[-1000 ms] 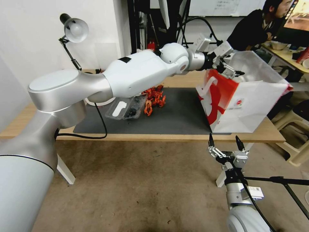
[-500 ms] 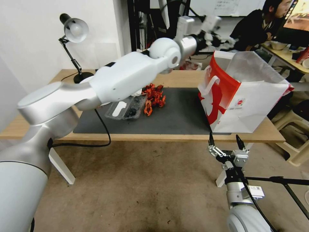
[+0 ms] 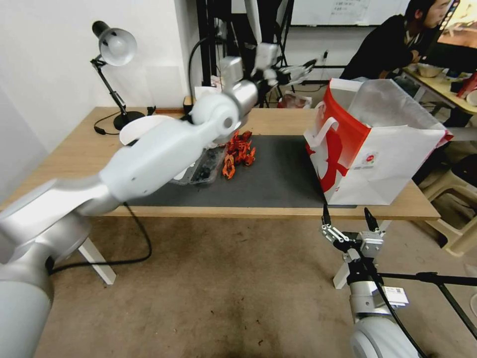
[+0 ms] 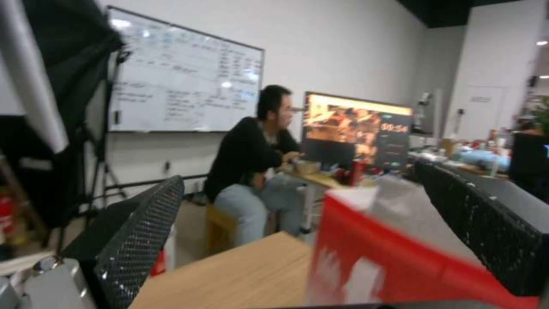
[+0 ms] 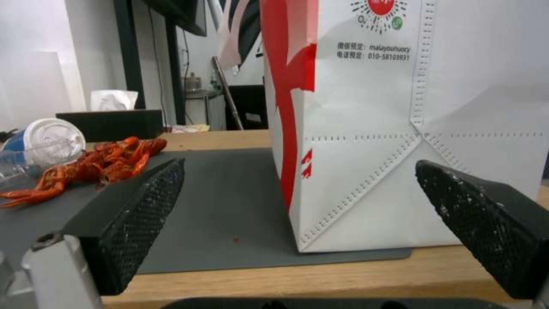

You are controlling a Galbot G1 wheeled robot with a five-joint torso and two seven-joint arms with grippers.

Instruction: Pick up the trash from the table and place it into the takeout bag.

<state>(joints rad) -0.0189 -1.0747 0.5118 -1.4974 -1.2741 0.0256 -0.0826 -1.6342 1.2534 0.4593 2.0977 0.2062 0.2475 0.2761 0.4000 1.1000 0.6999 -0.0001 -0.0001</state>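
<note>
Left gripper point(image 3: 293, 74): hanging high over the far edge of the surface point(image 3: 74, 149), up at 12 o'clock in the head view, fingers spread apart with nothing between them.
Right gripper point(image 3: 348, 223): idling low at 5 o'clock, below the surface's near edge, fingers point(image 5: 137, 223) wide apart and empty.
Takeout bag point(image 3: 377, 164): standing open at 2 o'clock on the corner of the dark mat point(image 3: 278, 184).
Trash: red crayfish shells point(image 3: 238, 151) piled at mat centre, clear tray point(image 3: 198, 171) touching them at their 9 o'clock, white-lidded cup point(image 5: 49, 143) lying beside the shells.
Risk, bag: that long left arm is crossing near the bag's rim; a sweep could be clipping it and tipping the bag.
Risk, shells: loose and tangled, so a pinch is likely lifting a few while scattering the rest.
Risk, tray: thin plastic, probably flexing and slipping out.
</note>
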